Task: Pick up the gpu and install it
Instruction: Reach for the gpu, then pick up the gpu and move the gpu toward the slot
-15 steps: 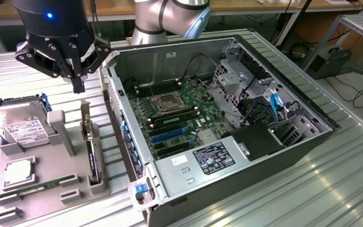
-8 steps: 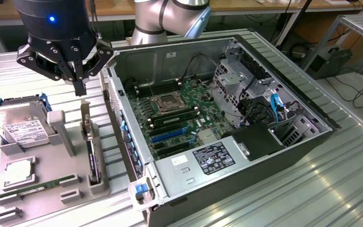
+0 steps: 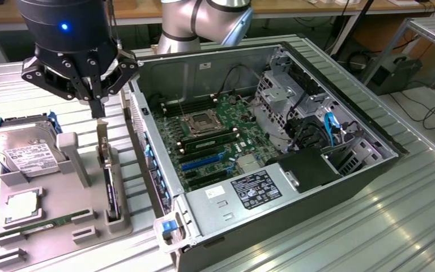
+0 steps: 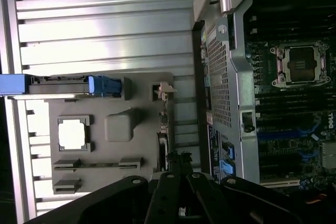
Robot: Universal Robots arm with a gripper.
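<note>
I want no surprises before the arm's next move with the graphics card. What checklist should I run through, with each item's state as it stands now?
1. Gripper shut: ok, it is closed.
2. Grip on the gpu: not yet. The gripper's tip is clear of the card's silver bracket.
3. gpu in the grey fixture: ok, it stands on edge in its slot.
4. Computer case open: ok, the motherboard is exposed.
5. Blue expansion slot free: ok, nothing stands in it.
6. Hard drive and memory stick apart from the gripper: ok, both rest in the fixture.
</note>
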